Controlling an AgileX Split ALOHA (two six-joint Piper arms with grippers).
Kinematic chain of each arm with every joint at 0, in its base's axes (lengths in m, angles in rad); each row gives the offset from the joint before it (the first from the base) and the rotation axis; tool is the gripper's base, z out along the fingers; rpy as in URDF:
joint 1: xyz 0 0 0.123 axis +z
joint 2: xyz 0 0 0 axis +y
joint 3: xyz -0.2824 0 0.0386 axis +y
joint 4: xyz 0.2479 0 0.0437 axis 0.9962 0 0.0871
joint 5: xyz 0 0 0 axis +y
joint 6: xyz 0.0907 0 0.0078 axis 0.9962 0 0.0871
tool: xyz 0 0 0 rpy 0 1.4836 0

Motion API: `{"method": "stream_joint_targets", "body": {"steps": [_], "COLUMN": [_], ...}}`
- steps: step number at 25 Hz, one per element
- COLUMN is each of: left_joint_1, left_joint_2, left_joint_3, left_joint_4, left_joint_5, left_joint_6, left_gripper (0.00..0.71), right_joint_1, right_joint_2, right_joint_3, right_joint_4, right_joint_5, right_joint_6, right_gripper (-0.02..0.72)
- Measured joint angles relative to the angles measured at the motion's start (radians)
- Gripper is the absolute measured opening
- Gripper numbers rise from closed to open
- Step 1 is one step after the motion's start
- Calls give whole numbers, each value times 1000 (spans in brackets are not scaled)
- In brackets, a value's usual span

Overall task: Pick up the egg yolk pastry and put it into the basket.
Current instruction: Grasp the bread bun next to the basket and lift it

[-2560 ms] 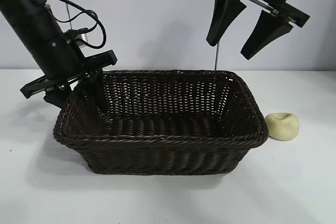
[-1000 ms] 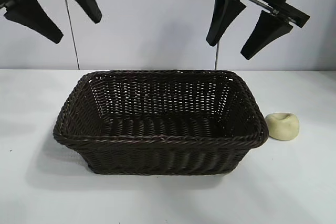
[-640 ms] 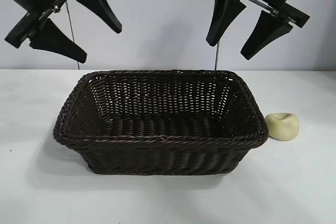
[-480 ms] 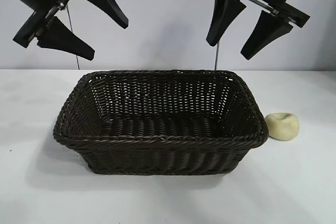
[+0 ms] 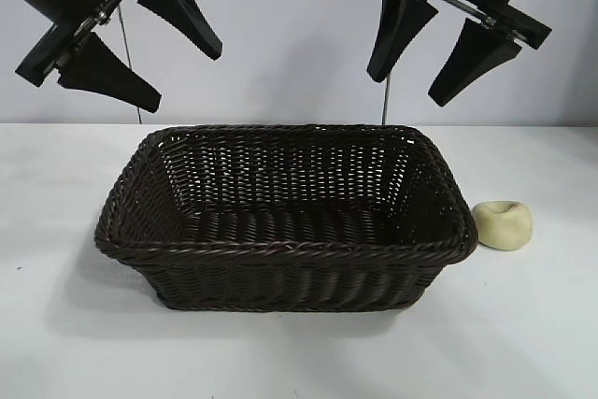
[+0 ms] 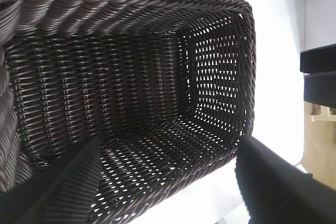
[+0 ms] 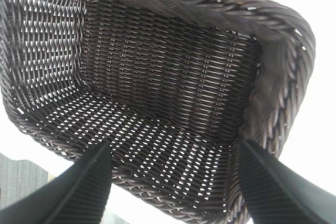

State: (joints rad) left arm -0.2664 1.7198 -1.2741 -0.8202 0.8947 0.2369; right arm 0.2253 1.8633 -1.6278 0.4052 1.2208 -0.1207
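The egg yolk pastry [image 5: 503, 224], a small pale yellow ball with a dimpled top, lies on the white table just right of the basket. The dark brown wicker basket [image 5: 280, 251] stands in the middle and holds nothing; it also fills the left wrist view [image 6: 131, 9] and the right wrist view [image 7: 273, 19]. My left gripper [image 5: 177, 72] hangs open and empty high above the basket's left end. My right gripper [image 5: 406, 86] hangs open and empty high above the basket's right end, up and left of the pastry. The pastry shows in neither wrist view.
The white table [image 5: 523, 324] runs around the basket on all sides, with a pale wall behind. Two thin vertical rods [image 5: 385, 100] stand at the back. A dark block and wooden stand [image 6: 317, 77] show beyond the table edge in the left wrist view.
My left gripper came up out of the basket's left end to high above it, swung rightwards, then eased slightly back left. The right gripper, pastry and basket have not moved.
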Motion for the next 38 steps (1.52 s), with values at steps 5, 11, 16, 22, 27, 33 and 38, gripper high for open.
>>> {"method": "stream_joint_targets", "body": {"steps": [5,11,16,22,27,33,38], "left_joint_1": [0,0,0,0,0,0,0], "left_joint_2": [0,0,0,0,0,0,0], "left_joint_3": [0,0,0,0,0,0,0], "left_joint_4": [0,0,0,3,5,5,5], "left_joint_5": [0,0,0,15,18,18,18], "left_joint_6": [0,0,0,0,0,0,0], "left_gripper": [522,522,522,522,522,522,522], "right_joint_1": [0,-1,-39,-165,-262,-291,-291], "right_joint_2": [0,0,0,-29,-79,-81,-81], "right_joint_3": [0,0,0,0,0,0,0], "right_joint_4": [27,49,49,16,-39,-129,-193], "right_joint_5": [0,0,0,0,1,9,10], "right_joint_6": [0,-7,-7,-5,-3,3,22], "right_gripper": [497,497,496,495,495,495,495]}}
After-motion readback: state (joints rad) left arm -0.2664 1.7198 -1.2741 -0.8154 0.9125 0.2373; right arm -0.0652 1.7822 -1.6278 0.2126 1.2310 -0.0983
